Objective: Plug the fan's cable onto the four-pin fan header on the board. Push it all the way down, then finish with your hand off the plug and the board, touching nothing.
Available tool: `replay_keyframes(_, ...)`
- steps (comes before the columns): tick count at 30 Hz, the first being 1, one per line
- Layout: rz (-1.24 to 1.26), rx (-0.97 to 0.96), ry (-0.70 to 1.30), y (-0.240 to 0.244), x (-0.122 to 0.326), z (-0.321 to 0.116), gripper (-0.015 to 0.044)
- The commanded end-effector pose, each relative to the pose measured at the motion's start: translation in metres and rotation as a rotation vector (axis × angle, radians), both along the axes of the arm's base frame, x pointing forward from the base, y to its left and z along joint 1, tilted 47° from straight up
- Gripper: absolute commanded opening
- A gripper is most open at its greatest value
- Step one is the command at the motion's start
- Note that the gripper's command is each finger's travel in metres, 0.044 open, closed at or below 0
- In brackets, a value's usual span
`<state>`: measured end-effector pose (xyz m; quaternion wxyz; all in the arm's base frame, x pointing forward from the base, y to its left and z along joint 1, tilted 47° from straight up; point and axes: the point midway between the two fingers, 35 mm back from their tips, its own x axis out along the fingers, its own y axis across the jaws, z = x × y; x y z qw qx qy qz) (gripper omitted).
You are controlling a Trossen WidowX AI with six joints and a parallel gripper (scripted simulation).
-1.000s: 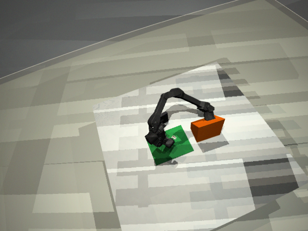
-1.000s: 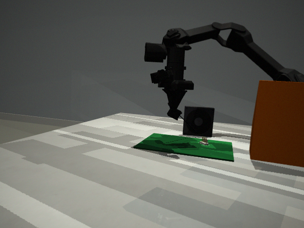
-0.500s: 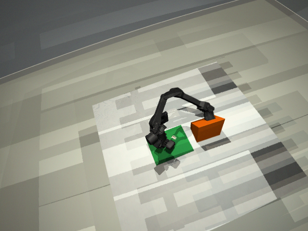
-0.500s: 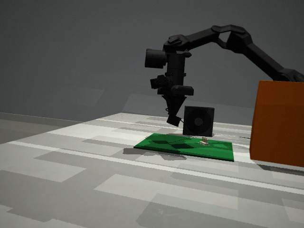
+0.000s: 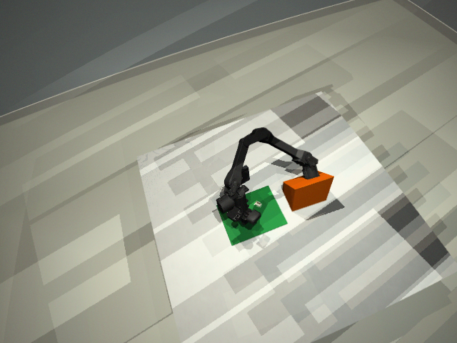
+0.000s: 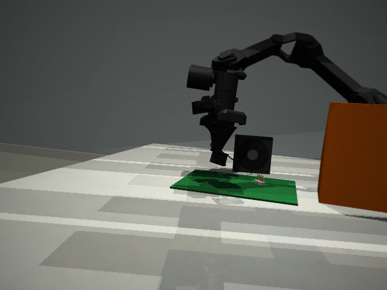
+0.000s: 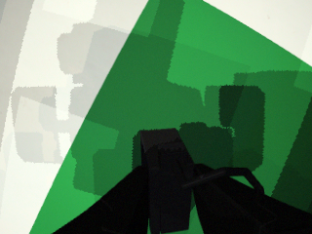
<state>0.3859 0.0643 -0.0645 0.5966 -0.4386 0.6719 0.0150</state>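
My gripper is shut on the black fan plug. The plug hangs slightly tilted above the green board, clear of its surface. The pale four-pin header stands on the board, to the right of the plug in the exterior view. Its pins show bare. The header is not in the wrist view. A thin black cable runs from the plug toward the fan. The arm hides the plug in the top view.
The square fan stands upright behind the board in the exterior view, near the header. A large orange block stands beyond the board's right side, with the arm's base at its top in the top view. Patchy shadows cross the board and the pale table.
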Motion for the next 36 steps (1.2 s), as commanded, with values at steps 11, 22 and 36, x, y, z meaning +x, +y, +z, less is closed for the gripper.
replay_keyframes(11, 0.031, 0.111, -0.044, 0.000, 0.003, -0.007, 0.0000)
replay_keyframes(22, 0.058, 0.188, -0.077, -0.002, 0.004, -0.015, 0.0000)
replay_keyframes(36, 0.104, 0.279, -0.127, -0.005, 0.005, -0.021, 0.0000)
